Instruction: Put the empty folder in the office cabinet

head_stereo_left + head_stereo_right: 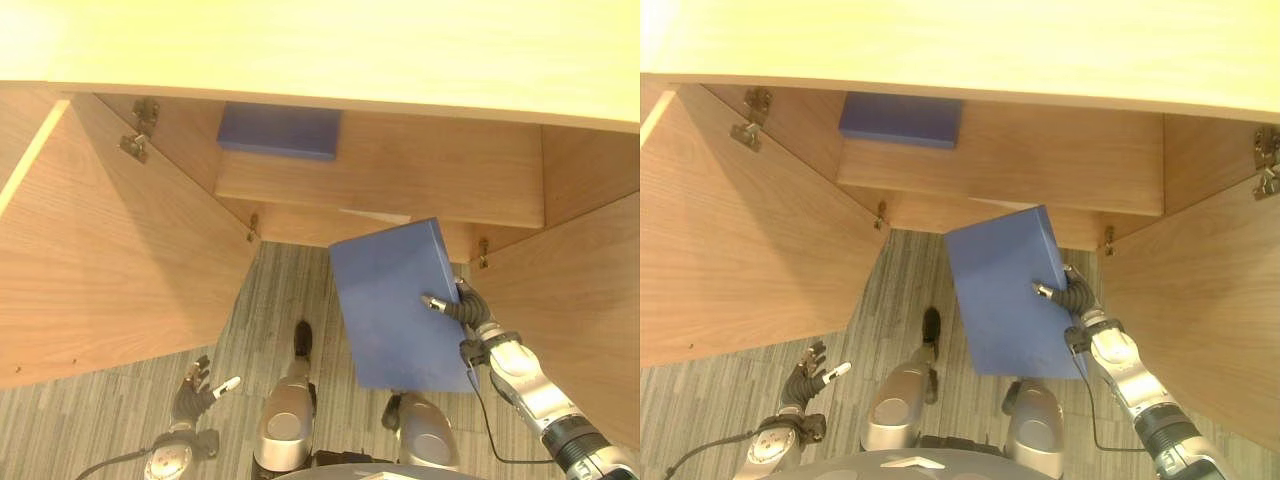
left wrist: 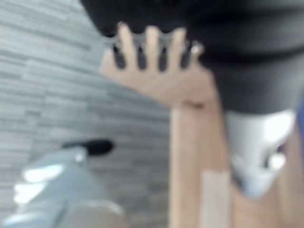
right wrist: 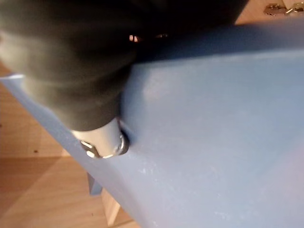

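- Right hand (image 1: 462, 305) pinches the blue folder (image 1: 395, 300) by its edge, tilted toward the open cabinet (image 1: 380, 190) for shelving.
- Left hand (image 1: 195, 390) hangs low, fingers loosely apart, idle.

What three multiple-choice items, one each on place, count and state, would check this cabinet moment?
1. Where is the held blue folder?
A. on the upper shelf
B. in front of the open cabinet, above the floor
C. flat on the floor

2. How many blue folders show?
A. one
B. two
C. three

3. How are the cabinet doors?
A. both shut
B. one open
C. both open

Answers: 1 B, the right hand grips it at its edge; 2 B, a second folder lies on the shelf; 3 C, the left door and right door swing outward.
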Robot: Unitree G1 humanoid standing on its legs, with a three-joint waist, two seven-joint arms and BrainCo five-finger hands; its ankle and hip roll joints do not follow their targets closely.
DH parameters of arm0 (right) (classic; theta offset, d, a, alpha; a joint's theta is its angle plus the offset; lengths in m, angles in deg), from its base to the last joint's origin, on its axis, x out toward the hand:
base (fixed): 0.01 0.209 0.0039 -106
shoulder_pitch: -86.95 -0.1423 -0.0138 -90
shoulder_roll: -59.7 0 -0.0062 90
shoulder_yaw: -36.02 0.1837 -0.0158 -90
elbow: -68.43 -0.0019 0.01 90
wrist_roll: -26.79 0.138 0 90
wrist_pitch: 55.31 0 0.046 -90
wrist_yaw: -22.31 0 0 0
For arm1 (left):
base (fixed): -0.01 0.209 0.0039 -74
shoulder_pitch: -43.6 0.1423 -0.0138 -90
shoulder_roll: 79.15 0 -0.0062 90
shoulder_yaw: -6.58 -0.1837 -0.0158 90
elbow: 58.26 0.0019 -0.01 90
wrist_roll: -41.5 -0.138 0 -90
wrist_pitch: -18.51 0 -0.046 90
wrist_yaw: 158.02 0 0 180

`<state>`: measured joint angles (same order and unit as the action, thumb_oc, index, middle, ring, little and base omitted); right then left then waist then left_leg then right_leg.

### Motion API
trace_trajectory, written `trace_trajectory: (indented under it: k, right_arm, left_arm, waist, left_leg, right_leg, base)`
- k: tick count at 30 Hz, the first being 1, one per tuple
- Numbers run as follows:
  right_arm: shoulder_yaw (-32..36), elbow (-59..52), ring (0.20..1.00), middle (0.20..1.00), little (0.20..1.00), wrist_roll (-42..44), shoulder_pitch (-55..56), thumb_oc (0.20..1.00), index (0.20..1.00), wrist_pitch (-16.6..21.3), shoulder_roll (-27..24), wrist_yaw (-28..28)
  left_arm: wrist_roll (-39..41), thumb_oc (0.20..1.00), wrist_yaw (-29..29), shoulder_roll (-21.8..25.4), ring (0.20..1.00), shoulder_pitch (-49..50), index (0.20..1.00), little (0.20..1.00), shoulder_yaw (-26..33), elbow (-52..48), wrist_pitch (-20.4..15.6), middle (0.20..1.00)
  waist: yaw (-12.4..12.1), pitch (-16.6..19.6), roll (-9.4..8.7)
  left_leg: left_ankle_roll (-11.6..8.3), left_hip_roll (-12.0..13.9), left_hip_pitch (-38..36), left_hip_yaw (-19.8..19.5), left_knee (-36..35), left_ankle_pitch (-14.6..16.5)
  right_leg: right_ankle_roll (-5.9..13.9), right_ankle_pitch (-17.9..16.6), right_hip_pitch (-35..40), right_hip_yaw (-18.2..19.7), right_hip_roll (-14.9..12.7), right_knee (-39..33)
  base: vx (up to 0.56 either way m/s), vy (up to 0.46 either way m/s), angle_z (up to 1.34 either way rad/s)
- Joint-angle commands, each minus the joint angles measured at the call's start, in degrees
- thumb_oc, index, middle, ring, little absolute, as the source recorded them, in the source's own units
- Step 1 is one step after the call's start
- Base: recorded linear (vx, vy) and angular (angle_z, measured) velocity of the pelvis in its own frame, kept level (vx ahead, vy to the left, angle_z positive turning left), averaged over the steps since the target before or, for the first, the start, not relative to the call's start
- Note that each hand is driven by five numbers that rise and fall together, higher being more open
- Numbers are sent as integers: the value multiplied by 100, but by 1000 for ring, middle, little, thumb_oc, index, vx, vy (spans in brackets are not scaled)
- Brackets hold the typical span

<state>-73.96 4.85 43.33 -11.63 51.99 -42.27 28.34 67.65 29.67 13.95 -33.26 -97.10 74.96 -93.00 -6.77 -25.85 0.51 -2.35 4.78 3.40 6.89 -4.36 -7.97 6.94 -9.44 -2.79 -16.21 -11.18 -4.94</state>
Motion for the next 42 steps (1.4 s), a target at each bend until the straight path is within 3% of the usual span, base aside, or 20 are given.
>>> trace_trajectory:
  k: [1,3,5,6,8,10,12,13,15,16,27,33,41,42]
  right_arm:
    - [11,-145,200,200,200,251,-392,200,200,540,-150,-119]
    - [129,263,200,200,200,356,-619,200,200,543,-48,-133]
    - [169,423,200,200,200,365,-642,200,200,494,23,-87]
    - [214,476,200,200,200,310,-617,200,200,457,52,-36]
    - [241,504,200,200,200,252,-607,200,200,409,60,-7]
    - [366,741,200,200,200,104,-545,200,200,295,148,-81]
    - [374,763,200,200,200,96,-537,200,200,286,156,-91]
    - [417,853,200,200,200,14,-497,200,200,243,183,-127]
    - [542,1103,200,200,200,189,-406,200,200,296,135,-85]
    - [582,1167,200,200,200,210,-400,200,200,291,117,-90]
    - [499,1083,200,200,200,220,-969,200,200,395,-31,-452]
    - [536,1662,200,200,200,433,-2143,200,200,-298,-86,-1402]
    - [676,2214,200,200,200,1085,-2931,200,200,-459,-61,-1697]
    - [1012,2602,200,200,200,1526,-3394,200,200,-606,-38,-2056]
  left_arm:
    - [-311,1000,293,324,1000,23,1000,1000,-157,-35,-314,1000]
    - [-367,1000,213,285,1000,-175,1000,1000,-316,311,-551,1000]
    - [-292,1000,65,299,1000,-208,1000,1000,-369,231,-580,1000]
    - [-178,1000,22,343,1000,-227,1000,1000,-360,118,-527,1000]
    - [-56,1000,10,377,1000,-241,1000,1000,-342,39,-498,1000]
    - [81,1000,-2,433,1000,-183,1000,1000,-276,-210,-337,1000]
    - [77,1000,-14,426,1000,-162,1000,1000,-277,-231,-323,1000]
    - [75,1000,-29,368,1000,-78,1000,1000,-266,-257,-291,1000]
    - [-69,1000,31,226,1000,-3,1000,1000,-368,-75,-404,1000]
    - [-62,1000,41,189,1000,-10,1000,1000,-401,-39,-385,1000]
    - [-148,1000,196,264,1000,-244,1000,1000,-627,-146,-389,1000]
    - [-71,1000,75,387,1000,-670,1000,1000,-980,-104,-296,1000]
    - [50,1000,-170,404,1000,-910,1000,1000,-1200,-126,-227,1000]
    - [86,1000,-285,380,1000,-1000,1000,1000,-1357,-189,-247,1000]
  waist:
    - [-42,497,-50]
    - [29,352,23]
    - [133,388,-36]
    - [207,411,-66]
    - [246,424,-64]
    - [321,457,-80]
    - [330,452,-87]
    - [374,453,-119]
    - [491,552,-153]
    - [505,570,-163]
    - [350,327,-107]
    - [258,-63,-53]
    - [172,-340,-21]
    - [117,-394,44]
  left_leg:
    - [280,-338,109,-151,729,903]
    - [378,-387,79,-75,921,1044]
    - [395,-483,-3,14,925,1188]
    - [394,-525,-100,73,929,1305]
    - [392,-533,-154,106,943,1365]
    - [416,-544,-390,219,1156,1686]
    - [426,-548,-417,216,1208,1738]
    - [483,-578,-508,192,1365,1910]
    - [517,-597,-508,7,1726,2126]
    - [496,-570,-492,-12,1854,2197]
    - [240,-198,-290,-207,1672,1989]
    - [222,-197,185,-486,1954,1996]
    - [254,-211,631,-611,2493,2145]
    - [281,-203,1013,-664,2894,2307]
  right_leg:
    - [325,306,160,60,-306,328]
    - [318,271,-67,119,-367,715]
    - [417,13,-194,188,-282,353]
    - [497,-170,-316,256,-216,21]
    - [536,-177,-503,312,-186,-6]
    - [613,-184,-1103,236,-146,-6]
    - [613,-200,-1119,234,-150,-6]
    - [595,-195,-1106,327,-140,-6]
    - [475,-149,-925,770,-135,-6]
    - [442,-141,-835,817,-168,-6]
    - [341,-164,-736,642,-198,202]
    - [261,-99,-1216,740,-228,660]
    - [187,20,-1580,718,-274,1093]
    - [132,139,-1917,661,-262,1405]
  base:
    - [-7,53,-8]
    - [57,192,-7]
    - [189,97,-34]
    - [153,10,-43]
    - [220,1,-31]
    - [421,-80,-9]
    - [257,-92,-26]
    - [421,-144,-20]
    - [618,-232,52]
    - [514,-218,104]
    - [143,-112,37]
    - [14,-23,14]
    - [-3,-24,12]
    - [-7,-25,15]
